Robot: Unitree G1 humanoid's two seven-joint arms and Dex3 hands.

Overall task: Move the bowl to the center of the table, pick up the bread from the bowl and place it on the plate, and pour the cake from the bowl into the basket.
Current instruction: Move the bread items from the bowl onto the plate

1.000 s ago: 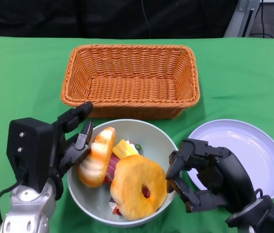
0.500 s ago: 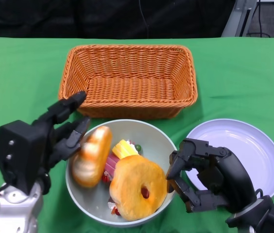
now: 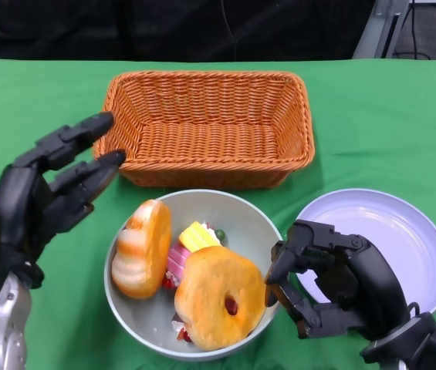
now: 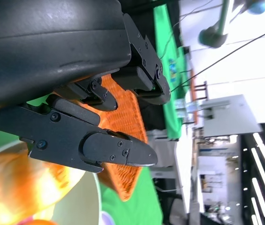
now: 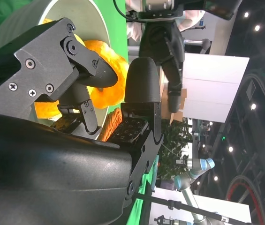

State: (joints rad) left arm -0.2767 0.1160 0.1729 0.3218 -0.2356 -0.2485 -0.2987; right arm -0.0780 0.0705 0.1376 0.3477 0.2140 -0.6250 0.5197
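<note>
A pale bowl (image 3: 241, 214) sits in front of the basket (image 3: 206, 127), holding an oval bread roll (image 3: 140, 248), a ring-shaped bread (image 3: 219, 297) and pieces of yellow and pink cake (image 3: 190, 243). My left hand (image 3: 44, 196) hovers left of the bowl, fingers spread, holding nothing. My right hand (image 3: 333, 281) has its fingers curled around the bowl's right rim, beside the ring bread. The right wrist view shows its fingers (image 5: 66, 56) at the bowl (image 5: 99, 23) with bread (image 5: 106, 70) behind them. A white plate (image 3: 387, 231) lies to the right.
The woven basket stands empty behind the bowl, and its near wall almost touches the bowl's rim. Green cloth (image 3: 372, 116) covers the table. In the left wrist view the basket (image 4: 127, 117) lies just beyond my fingers (image 4: 104, 145).
My left hand let go of the oval roll and drew back up and to the left, fingers closing slightly. The roll settled against the bowl's left side. The right hand stayed put.
</note>
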